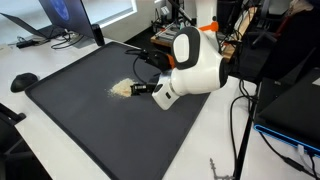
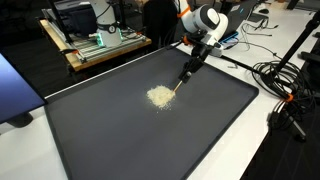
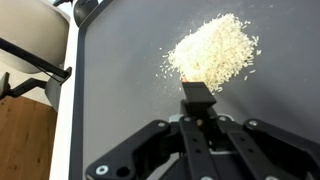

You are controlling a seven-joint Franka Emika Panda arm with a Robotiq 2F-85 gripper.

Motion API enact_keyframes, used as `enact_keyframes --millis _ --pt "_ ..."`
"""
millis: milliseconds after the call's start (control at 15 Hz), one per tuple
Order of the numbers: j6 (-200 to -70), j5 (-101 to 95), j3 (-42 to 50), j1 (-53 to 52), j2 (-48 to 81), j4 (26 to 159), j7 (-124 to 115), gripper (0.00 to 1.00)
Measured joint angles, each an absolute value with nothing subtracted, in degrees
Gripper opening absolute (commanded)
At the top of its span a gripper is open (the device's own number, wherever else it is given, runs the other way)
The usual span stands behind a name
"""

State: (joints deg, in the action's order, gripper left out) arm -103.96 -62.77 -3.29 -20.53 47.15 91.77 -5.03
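A small heap of pale, rice-like grains (image 1: 121, 89) (image 2: 159, 96) (image 3: 212, 52) lies on a large black mat (image 1: 90, 125) (image 2: 140, 140) (image 3: 120, 90). My gripper (image 1: 156, 92) (image 2: 190, 70) (image 3: 198, 118) hangs low over the mat just beside the heap, tilted toward it. The jaws are shut on a small light-brown tool (image 1: 139, 88) (image 2: 182, 84) (image 3: 197, 94). The tool's front end reaches the near edge of the heap. Whether it touches the grains or the mat is not clear. A few stray grains lie scattered round the heap.
The mat covers a white table (image 1: 215, 140) (image 3: 62, 110). A dark mouse-like object (image 1: 24, 81) and a laptop (image 1: 60, 20) sit past one mat corner. Cables (image 2: 282, 85) trail beside the mat. A wooden cart (image 2: 100, 48) stands behind.
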Motion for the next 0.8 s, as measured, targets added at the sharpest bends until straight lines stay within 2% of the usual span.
enact_keyframes --millis 400,800 --pt "-104.05 -59.01 -5.15 -16.56 44.02 89.77 -1.91 0.03" --pt "-108.88 -44.14 -7.13 -8.44 38.13 88.54 6.41 0.03"
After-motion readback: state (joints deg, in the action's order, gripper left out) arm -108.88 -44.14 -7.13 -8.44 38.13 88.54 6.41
